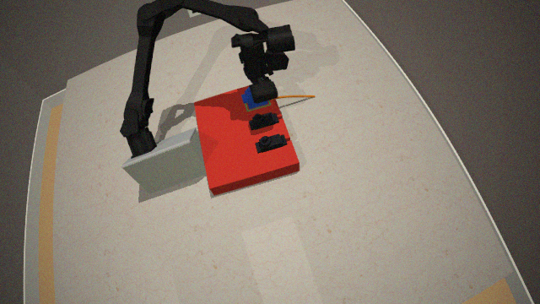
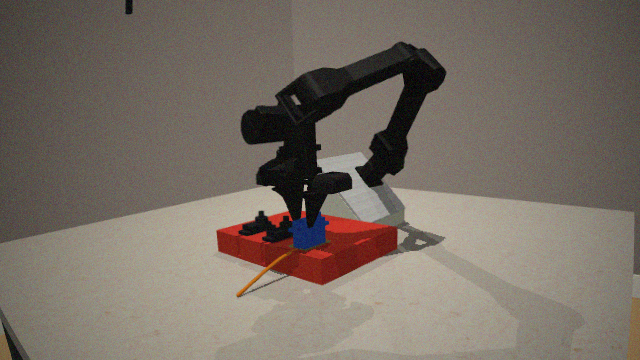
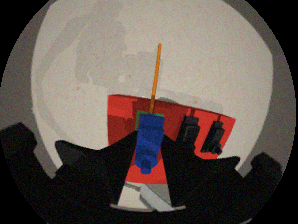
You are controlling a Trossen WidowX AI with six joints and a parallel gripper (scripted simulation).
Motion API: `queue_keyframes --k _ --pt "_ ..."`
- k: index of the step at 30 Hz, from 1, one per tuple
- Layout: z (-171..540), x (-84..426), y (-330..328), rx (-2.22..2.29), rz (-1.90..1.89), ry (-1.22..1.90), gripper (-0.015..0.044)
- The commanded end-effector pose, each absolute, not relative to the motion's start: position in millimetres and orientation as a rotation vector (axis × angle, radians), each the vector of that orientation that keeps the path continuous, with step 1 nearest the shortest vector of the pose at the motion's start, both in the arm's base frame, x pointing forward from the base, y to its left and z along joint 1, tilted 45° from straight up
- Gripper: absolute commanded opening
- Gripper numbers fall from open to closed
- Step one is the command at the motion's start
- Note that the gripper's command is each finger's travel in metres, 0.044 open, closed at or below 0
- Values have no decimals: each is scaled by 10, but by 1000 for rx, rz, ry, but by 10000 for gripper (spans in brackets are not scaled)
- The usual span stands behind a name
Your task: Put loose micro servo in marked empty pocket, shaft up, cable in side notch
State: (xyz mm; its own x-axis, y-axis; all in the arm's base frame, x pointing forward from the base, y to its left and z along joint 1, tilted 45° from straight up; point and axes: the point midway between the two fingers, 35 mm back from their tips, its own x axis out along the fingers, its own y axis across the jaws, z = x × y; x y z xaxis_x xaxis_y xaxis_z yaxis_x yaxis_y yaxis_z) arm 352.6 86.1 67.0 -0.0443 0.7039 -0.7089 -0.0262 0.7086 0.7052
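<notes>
The blue micro servo (image 1: 250, 98) (image 2: 308, 237) (image 3: 151, 131) is upright, shaft end up, over the green-outlined pocket (image 1: 259, 108) (image 3: 137, 121) near an edge of the red deck (image 1: 232, 148) (image 2: 365, 231) (image 3: 117, 122). Its mounting ears are clearly above the deck, with most of the body showing below them. Whether its lower end is inside the pocket is hidden. The orange cable (image 1: 295, 96) (image 2: 265, 271) (image 3: 156, 75) runs out over the deck's edge; the side notch is not clearly visible. My gripper (image 2: 303, 220) (image 3: 149, 135) is shut on the servo's upper part.
Two black servos (image 1: 263, 121) (image 1: 271, 143) (image 2: 279, 232) (image 2: 254, 226) (image 3: 189, 131) (image 3: 214, 137) sit in the deck in a row beside the blue one, the nearer one close by. A grey wedge-shaped block (image 1: 169, 165) (image 2: 357, 192) stands against the deck, under the arm's base.
</notes>
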Motion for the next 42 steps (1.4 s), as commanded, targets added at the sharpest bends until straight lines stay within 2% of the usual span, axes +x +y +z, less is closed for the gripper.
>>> queue_keyframes --k 1,27,34,42 --pt "641 3527 872 592 641 1513 0" --pt "433 3514 1083 593 642 1512 0" --pt "449 3509 1079 593 642 1512 184" --pt "690 3457 823 592 641 1513 187"
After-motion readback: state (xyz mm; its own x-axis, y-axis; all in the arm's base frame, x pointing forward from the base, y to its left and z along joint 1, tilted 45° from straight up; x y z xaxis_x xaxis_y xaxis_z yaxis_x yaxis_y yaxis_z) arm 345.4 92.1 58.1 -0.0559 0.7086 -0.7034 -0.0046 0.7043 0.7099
